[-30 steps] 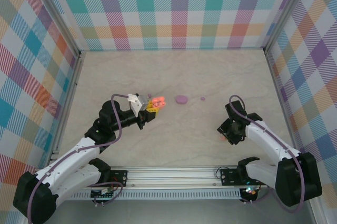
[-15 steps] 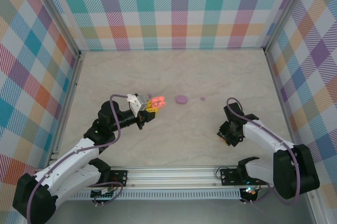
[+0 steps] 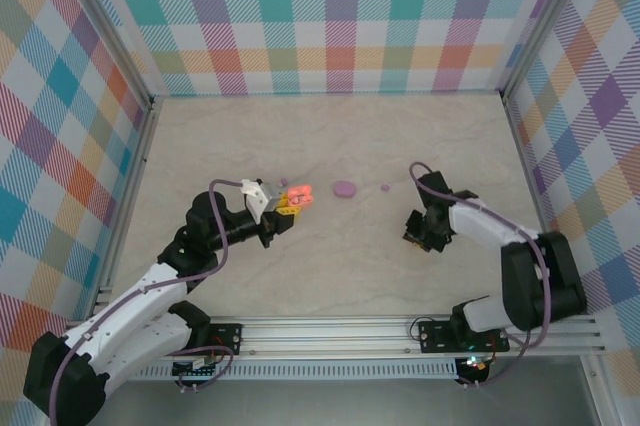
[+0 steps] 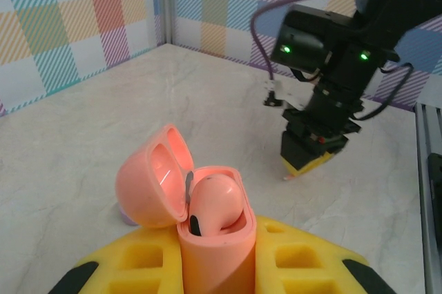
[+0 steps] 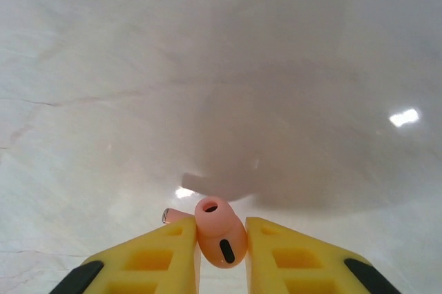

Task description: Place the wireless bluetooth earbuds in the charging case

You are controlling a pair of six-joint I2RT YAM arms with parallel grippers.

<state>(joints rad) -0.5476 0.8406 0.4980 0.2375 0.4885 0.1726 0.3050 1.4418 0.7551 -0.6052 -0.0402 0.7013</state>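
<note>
Pale marbled surface (image 3: 330, 136), pastel plaid walls (image 3: 340, 16) on three sides. The left tool (image 3: 292, 199) is clenched round the orange case (image 4: 215, 246), lid flipped open, one seated earbud (image 4: 217, 201) nestled inside. The right tool (image 5: 221, 228) pinches a second orange earbud (image 5: 219, 237) low over the surface. A purple case (image 3: 344, 189) lies closed mid-surface, a purple earbud (image 3: 385, 187) near it.

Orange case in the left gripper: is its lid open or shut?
Open. The orange case sits clamped in the left gripper, lid tipped back, one orange earbud seated inside.
</note>
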